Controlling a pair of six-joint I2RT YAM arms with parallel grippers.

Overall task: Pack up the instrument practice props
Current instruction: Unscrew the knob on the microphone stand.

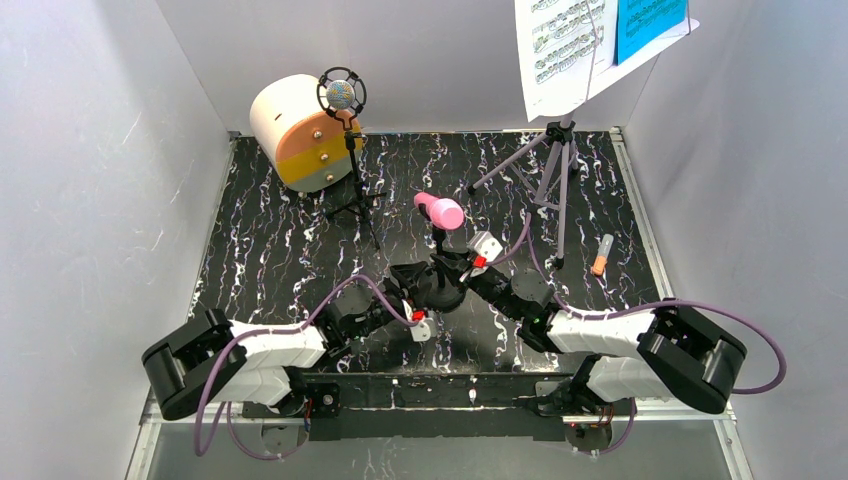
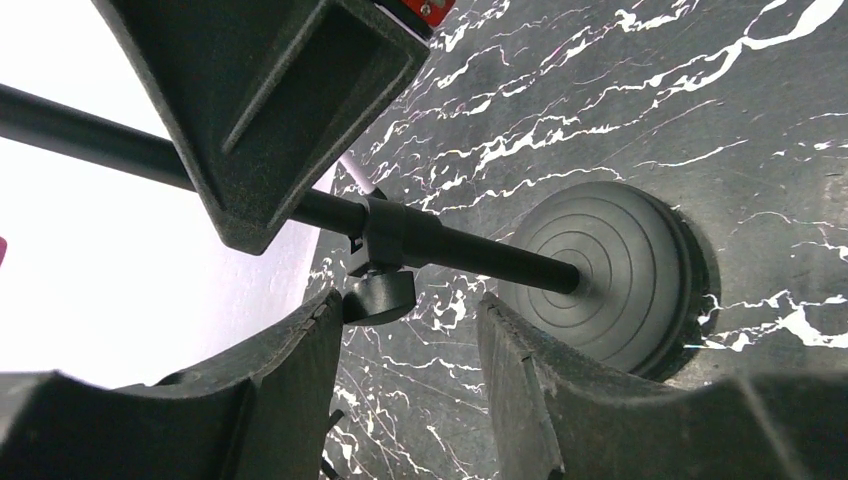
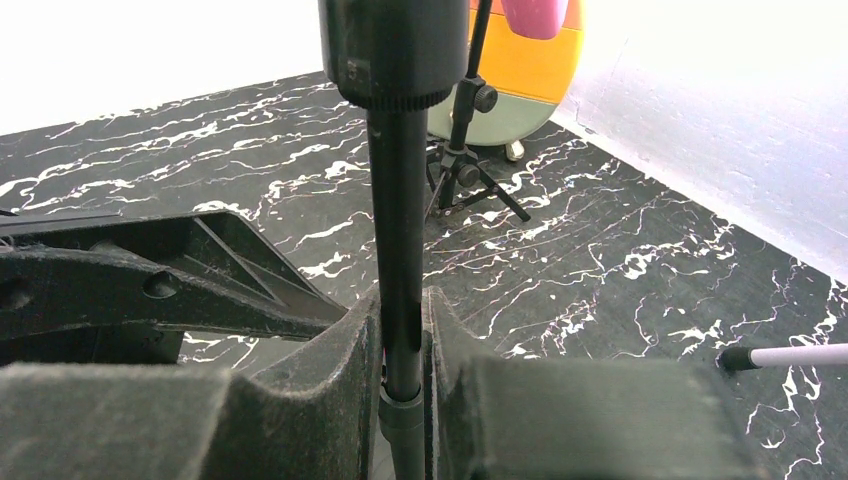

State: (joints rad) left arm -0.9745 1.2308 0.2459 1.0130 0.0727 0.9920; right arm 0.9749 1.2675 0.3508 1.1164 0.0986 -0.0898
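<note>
A pink toy microphone sits atop a black stand pole with a round base at the table's middle. My right gripper is shut on this pole; it also shows in the top view. My left gripper is open, low beside the pole's clamp knob, holding nothing; in the top view it is just left of the base. The black silver-headed microphone stands on a black tripod at back left. The lilac music rack holds white and blue pages.
The cream cylinder box with an orange-grey face lies at back left behind the tripod. A small orange-grey stick lies at the right. White walls enclose the black marbled table on three sides.
</note>
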